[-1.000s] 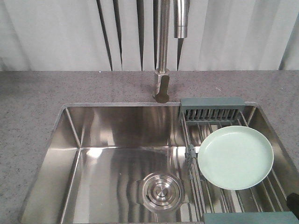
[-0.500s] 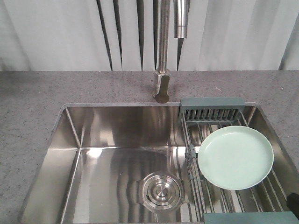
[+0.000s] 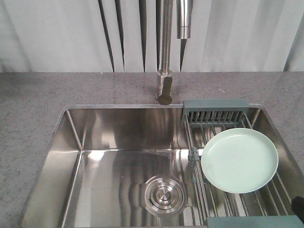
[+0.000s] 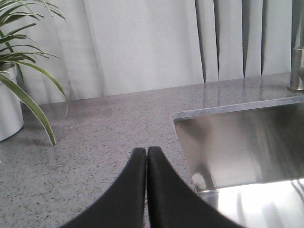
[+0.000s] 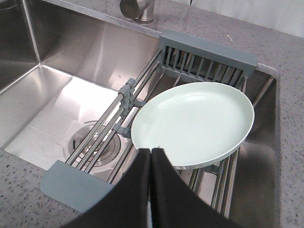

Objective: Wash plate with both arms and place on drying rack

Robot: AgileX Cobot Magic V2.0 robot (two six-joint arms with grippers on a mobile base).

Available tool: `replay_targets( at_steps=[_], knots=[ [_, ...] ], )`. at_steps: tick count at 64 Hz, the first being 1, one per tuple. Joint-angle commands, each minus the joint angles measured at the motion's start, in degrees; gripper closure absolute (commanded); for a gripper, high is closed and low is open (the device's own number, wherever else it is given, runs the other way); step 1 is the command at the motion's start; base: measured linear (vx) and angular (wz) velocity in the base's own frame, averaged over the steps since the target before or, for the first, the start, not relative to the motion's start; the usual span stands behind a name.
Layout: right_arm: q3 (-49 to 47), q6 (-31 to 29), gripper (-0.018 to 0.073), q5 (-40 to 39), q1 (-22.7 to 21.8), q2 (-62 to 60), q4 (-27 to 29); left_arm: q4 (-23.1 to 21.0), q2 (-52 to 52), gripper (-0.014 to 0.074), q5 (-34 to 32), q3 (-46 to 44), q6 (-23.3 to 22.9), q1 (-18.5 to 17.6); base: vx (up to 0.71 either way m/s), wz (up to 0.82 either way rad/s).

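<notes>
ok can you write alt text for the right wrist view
A pale mint-green plate lies flat on a drying rack of steel bars spanning the right side of a stainless sink. The shut black right gripper fills the bottom foreground, its tips at the plate's near rim.

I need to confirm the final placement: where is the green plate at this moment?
In the front view the plate lies flat on the bars of the drying rack, across the right side of the sink, right of the round drain. No fingers touch it.

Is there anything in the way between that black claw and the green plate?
Nothing visible does. The right gripper, closed, sits just in front of the plate, which lies on the drying rack.
</notes>
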Motion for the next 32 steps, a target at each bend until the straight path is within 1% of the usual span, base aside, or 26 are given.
replay_targets(
  at_steps=[1,4,8,12,17,21,25,31,32],
  knots=[
    [-1.55,-0.12,0.0567,-3.54,-0.19,0.54,0.8,0.05,-0.48,0.0602,-4.37,1.23,-0.62,0.13,0.0,0.0],
    [-1.55,-0.51,0.0567,-3.53,-0.19,0.54,0.06,0.05,-0.48,0.0602,-4.37,1.23,-0.62,0.13,0.0,0.0],
    [-1.55,-1.16,0.0567,-3.55,-0.19,0.54,-2.71,0.05,-0.48,0.0602,-4.37,1.23,-0.62,0.13,0.0,0.0],
    [-1.55,-1.16,0.0567,-3.55,-0.15,0.54,-4.35,0.05,-0.48,0.0602,-4.37,1.23,-0.62,0.13,0.0,0.0],
    [-1.55,0.04,0.0567,-3.55,0.18,0.54,-5.58,0.05,-0.48,0.0602,-4.37,1.23,-0.62,0.13,0.0,0.0],
    [-1.29,1.97,0.0567,-3.89,1.41,0.11,-7.07,0.05,-0.48,0.0602,-4.37,1.23,-0.62,0.13,0.0,0.0],
    [0.34,5.49,0.0567,-6.32,2.6,-0.93,-8.41,0.04,-0.35,0.0602,-4.35,1.23,-0.62,0.13,0.0,0.0],
    [6.07,13.86,0.0567,-13.16,3.3,-3.66,-9.67,0.04,-0.35,0.0602,-4.35,1.23,-0.62,0.13,0.0,0.0],
    [6.95,16.02,0.0567,-14.87,3.3,-4.17,-9.67,0.04,-0.35,0.0602,-4.35,1.23,-0.62,0.13,0.0,0.0]
  ],
)
